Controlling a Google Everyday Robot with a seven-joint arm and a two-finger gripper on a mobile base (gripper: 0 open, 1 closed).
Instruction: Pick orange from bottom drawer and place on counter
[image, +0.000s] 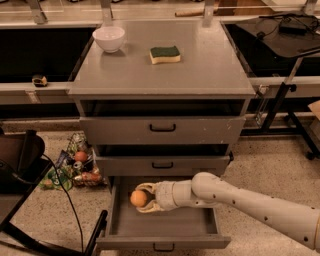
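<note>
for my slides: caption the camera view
Robot gripper holds the orange in the open bottom drawer; bowl and sponge sit on the counter

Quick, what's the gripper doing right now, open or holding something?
The gripper is closed on the small round orange fruit, inside the open bottom grey metal drawer.

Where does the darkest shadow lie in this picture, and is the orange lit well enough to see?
In the camera view, the deepest shadow lies under the counter, above the top drawer, and in the side benches; the counter top shows some glare; the orange, held in the gripper at the open bottom drawer, is clearly lit.
</note>
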